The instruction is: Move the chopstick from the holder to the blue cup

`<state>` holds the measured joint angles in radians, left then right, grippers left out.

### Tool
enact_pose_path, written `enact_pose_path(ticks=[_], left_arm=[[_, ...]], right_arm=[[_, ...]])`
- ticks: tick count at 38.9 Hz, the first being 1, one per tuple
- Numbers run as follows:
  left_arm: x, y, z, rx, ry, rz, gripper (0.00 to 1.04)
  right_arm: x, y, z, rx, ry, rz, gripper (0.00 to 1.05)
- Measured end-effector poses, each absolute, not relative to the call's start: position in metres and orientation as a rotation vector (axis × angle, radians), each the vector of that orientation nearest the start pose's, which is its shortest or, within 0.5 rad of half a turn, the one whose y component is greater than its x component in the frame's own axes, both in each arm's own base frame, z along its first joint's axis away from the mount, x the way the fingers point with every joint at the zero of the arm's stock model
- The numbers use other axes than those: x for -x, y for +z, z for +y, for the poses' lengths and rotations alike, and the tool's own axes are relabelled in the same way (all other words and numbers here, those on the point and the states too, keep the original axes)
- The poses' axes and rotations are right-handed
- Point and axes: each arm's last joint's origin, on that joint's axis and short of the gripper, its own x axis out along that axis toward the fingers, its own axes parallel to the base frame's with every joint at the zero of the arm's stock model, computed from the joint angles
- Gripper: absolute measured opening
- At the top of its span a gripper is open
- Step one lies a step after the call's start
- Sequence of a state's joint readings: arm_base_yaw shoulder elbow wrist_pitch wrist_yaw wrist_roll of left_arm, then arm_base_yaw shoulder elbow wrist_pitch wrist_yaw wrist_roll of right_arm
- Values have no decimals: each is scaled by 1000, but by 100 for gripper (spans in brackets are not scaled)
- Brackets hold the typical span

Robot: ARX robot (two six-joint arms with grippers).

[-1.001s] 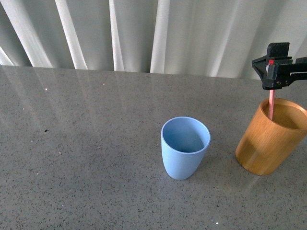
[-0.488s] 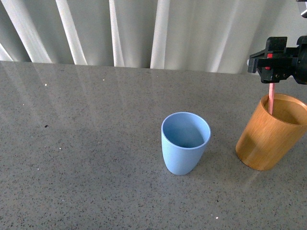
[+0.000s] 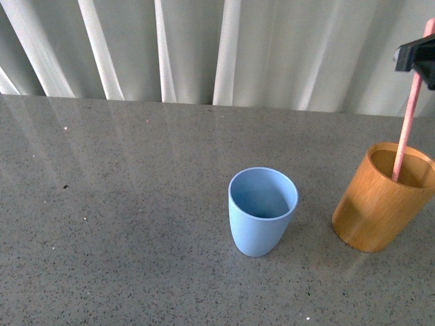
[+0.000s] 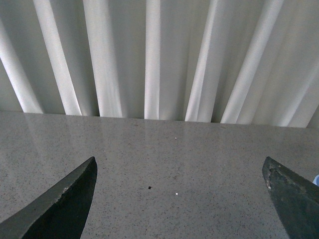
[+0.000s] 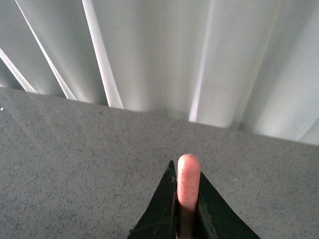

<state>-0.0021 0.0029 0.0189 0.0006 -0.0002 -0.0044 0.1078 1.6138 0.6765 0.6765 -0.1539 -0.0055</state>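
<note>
Up it comes: the right gripper point(image 3: 416, 60) has climbed since half a second ago and now sits at the upper right edge of the front view, higher above the holder point(image 3: 380, 204) than before. A far longer stretch of the chopstick point(image 3: 406, 132) is exposed below it. The pink stick leans, its top tipped toward the right edge, while its lower end is still inside the holder's mouth, near the front wall. The holder and the blue cup point(image 3: 263, 210) stand where they stood, apart on the grey table point(image 3: 122, 204).

The right wrist view shows the black fingers pinched tight on the chopstick, its rounded pink end poking out above them. The blue cup, in the centre of the front view, stands upright with only its own bare blue wall showing inside.

In the left wrist view, the left gripper point(image 4: 179, 167) is spread wide, its fingers in the lower corners, with only table between them and the white curtain point(image 4: 149, 55) behind.
</note>
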Motion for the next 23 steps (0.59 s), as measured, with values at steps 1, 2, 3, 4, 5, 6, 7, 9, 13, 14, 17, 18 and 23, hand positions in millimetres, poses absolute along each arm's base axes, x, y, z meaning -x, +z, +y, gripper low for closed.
enact_pose_path(ticks=[1,2,3,4,5,6,7,9,13,14,17,18,23], left_arm=[[-97,170,0,4,-2,-17,98],[-97,170,0,4,-2,-17,98],[-97,170,0,4,-2,-17,98],[-97,170,0,4,-2,-17,98],[-97,170,0,4,-2,-17,98],[-97,170,0,4,-2,-17,98],[-97,170,0,4,-2,-17,98],[-97,170,0,4,-2,-16,98],[-97,170,0,4,-2,-17,98],[-97,170,0,4,-2,-17,98],[-97,170,0,4,-2,-17,98],[-97,170,0,4,-2,-17,98],[-97,170,0,4,-2,-17,98]], right_arm=[[-314,185,38,10,260,248,2],[-313,190,38,22,256,234,2],[-311,195,38,38,255,217,2],[-309,203,37,64,252,191,2],[-308,212,37,90,246,161,2],[-306,225,38,125,240,117,2],[-305,232,38,135,238,95,2],[-303,254,40,163,230,32,2],[-297,295,46,167,238,-68,2],[-294,308,49,161,249,-98,2],[-286,336,61,128,293,-154,2],[-284,340,65,112,307,-158,2],[-273,342,95,32,420,-140,2]])
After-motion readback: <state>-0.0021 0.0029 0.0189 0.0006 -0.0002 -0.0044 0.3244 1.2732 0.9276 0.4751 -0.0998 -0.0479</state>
